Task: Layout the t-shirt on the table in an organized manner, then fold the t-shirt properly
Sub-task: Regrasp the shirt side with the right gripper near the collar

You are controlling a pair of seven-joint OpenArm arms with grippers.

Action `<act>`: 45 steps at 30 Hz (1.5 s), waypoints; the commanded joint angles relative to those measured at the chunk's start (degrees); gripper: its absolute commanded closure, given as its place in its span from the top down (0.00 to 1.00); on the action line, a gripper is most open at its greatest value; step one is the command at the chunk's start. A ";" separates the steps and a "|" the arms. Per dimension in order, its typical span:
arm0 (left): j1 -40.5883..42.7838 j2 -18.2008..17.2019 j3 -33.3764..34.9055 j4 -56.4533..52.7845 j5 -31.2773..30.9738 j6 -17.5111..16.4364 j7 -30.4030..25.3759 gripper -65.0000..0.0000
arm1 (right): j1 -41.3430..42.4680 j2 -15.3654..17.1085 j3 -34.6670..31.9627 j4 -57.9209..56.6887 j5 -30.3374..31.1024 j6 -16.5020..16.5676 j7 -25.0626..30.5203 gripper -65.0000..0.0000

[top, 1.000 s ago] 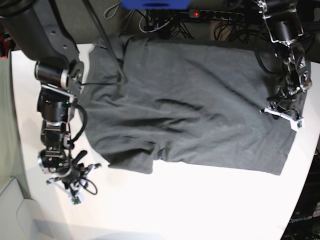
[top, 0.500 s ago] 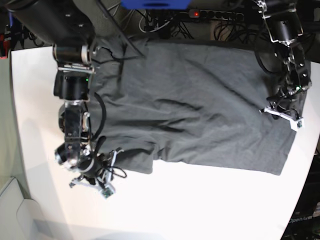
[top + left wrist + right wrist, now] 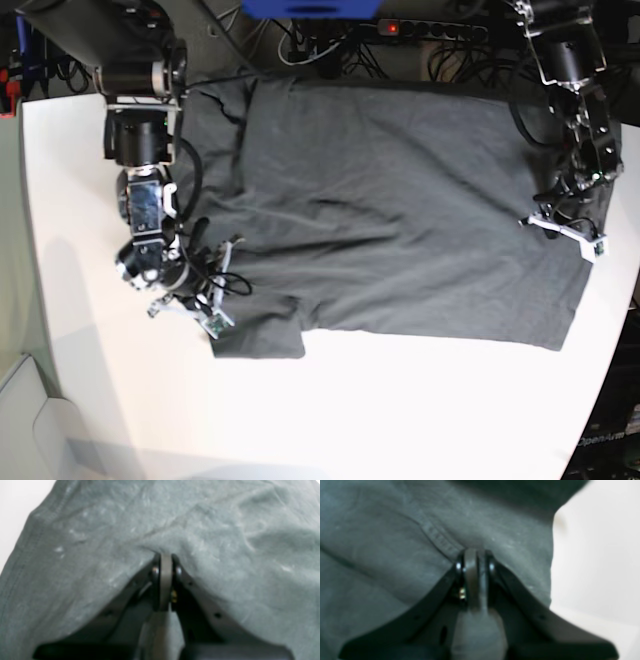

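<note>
Base view, L to R: right gripper (image 3: 190, 305) at lower left, fingers pinching t-shirt (image 3: 380, 210) at its sleeve edge. T-shirt lies spread over upper centre of white table (image 3: 400, 410). Left gripper (image 3: 570, 232) at right, fingers pressed together, pinching cloth near hem.

White table (image 3: 400, 420), dark grey t-shirt (image 3: 400, 220) spread flat

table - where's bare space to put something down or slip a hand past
Free: the white table strip along the t-shirt lower edge, and the strip by the table's left edge. Crowded: the left sleeve side with the right pincer, the right edge with the left pincer, and the cable-cluttered far side.
</note>
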 commanded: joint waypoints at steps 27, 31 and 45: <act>2.86 1.94 -7.16 28.26 3.16 2.08 29.84 0.00 | 0.40 2.80 0.01 22.21 -1.88 -0.23 -21.62 0.10; 4.53 1.77 -9.10 27.20 3.77 1.99 29.31 0.00 | -6.98 2.27 0.01 28.37 -1.88 -0.23 -26.63 0.10; 4.09 0.54 -7.43 16.92 3.77 1.99 28.96 0.00 | -12.08 2.18 0.63 19.31 -1.71 -0.23 -22.50 0.10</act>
